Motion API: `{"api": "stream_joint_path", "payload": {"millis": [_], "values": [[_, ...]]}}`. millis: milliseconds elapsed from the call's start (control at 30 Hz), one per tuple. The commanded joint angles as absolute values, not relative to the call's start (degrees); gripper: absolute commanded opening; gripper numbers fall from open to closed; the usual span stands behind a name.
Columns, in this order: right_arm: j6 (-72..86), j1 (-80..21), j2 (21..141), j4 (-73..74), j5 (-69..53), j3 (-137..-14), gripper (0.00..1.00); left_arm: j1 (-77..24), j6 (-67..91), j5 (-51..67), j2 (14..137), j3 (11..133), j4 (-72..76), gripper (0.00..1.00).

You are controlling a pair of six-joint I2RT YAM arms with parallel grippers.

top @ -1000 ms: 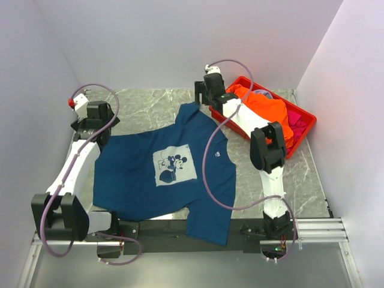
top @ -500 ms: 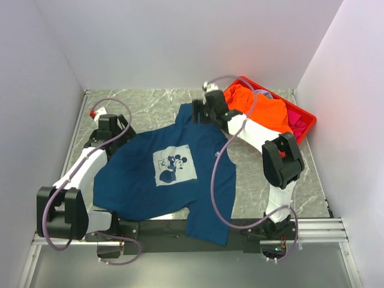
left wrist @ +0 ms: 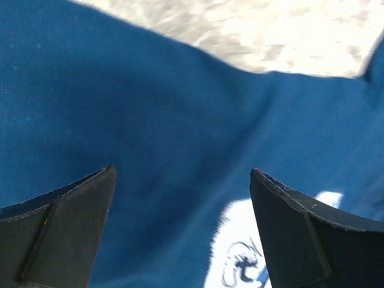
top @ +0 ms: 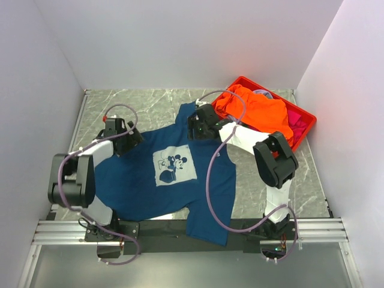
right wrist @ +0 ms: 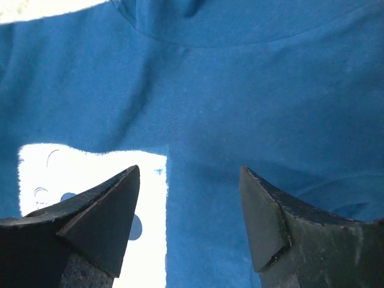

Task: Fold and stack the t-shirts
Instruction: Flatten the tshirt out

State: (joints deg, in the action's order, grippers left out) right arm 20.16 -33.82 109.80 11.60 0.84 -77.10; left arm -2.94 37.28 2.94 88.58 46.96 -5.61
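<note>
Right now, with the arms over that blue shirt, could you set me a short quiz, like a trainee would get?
1. True or false: the left pincer is clamped on the blue shirt.
2. What lies on top in the red crate: A) an orange shirt, B) a towel, C) a grey jumper?
3. Fill in: the blue shirt's pale print shows a cartoon ____.
Key: 1 false, the left pincer is open, holding nothing; 2 A; 3 mouse.
</note>
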Motion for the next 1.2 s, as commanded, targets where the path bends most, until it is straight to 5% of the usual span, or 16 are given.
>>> {"api": "stream_joint_path", "payload": {"millis": [0,900,1167], "values": [[21.35,-35.15,111.62,15.11,5.27,-80.59,0.74,-1.23,37.09,6.85,92.18,50.18,-2.37,0.99],[19.87,-36.30,122.62,28.30,8.97,-98.18,0.74,4.22,33.93,9.23,112.49,71.53,-6.23,0.99],[19.24,-36.30,114.09,26.46,5.01,-90.02,0.76,0.89,34.10,0.54,101.11,70.85,-5.98,0.99]]}}
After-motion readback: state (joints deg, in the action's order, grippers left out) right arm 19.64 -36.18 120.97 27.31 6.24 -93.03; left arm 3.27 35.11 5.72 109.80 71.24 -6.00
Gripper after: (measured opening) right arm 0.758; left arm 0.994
